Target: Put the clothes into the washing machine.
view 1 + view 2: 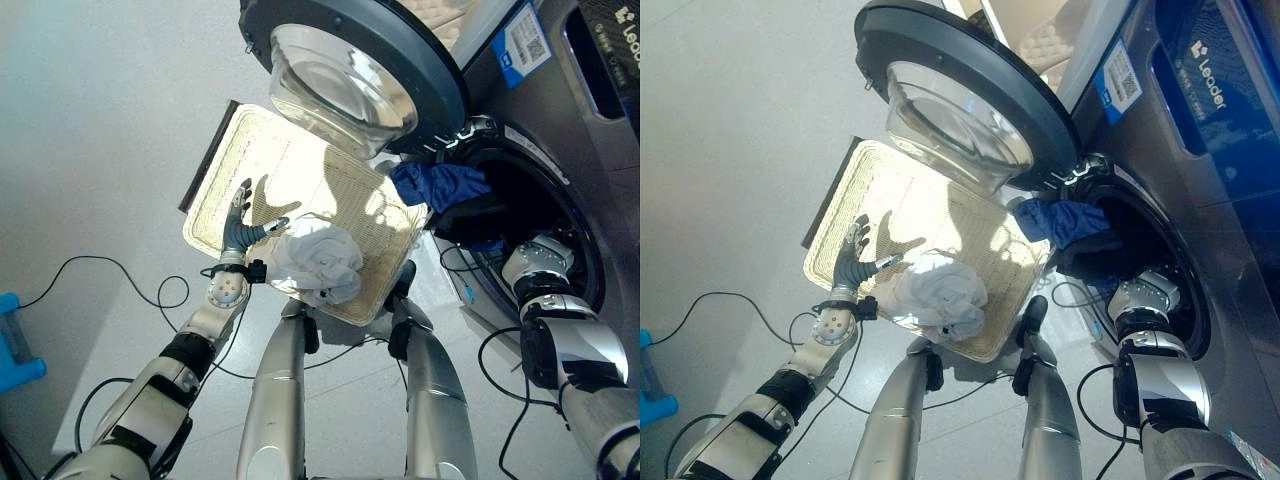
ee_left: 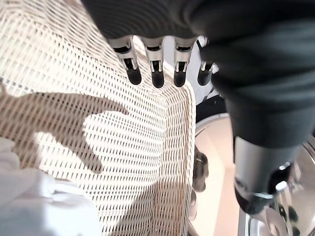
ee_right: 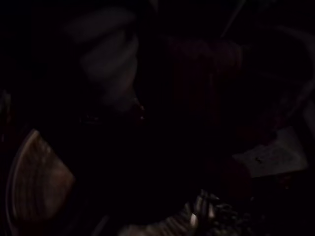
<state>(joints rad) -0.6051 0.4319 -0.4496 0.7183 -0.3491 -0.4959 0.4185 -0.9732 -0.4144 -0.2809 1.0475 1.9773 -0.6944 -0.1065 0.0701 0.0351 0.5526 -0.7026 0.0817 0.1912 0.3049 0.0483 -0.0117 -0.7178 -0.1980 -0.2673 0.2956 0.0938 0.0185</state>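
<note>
Left hand (image 1: 238, 228) fingers spread over basket (image 1: 225, 160), white clothes (image 1: 320, 260) bunched, right hand's fingers hidden in washing machine (image 1: 560, 130)

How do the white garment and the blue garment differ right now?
The white garment lies bunched in the wicker basket; the blue garment hangs over the washing machine's door opening, half in. The left robot hand hovers open beside the white one. Both are crumpled.

Right hand (image 1: 538, 262) hidden inside drum (image 1: 560, 215)
</note>
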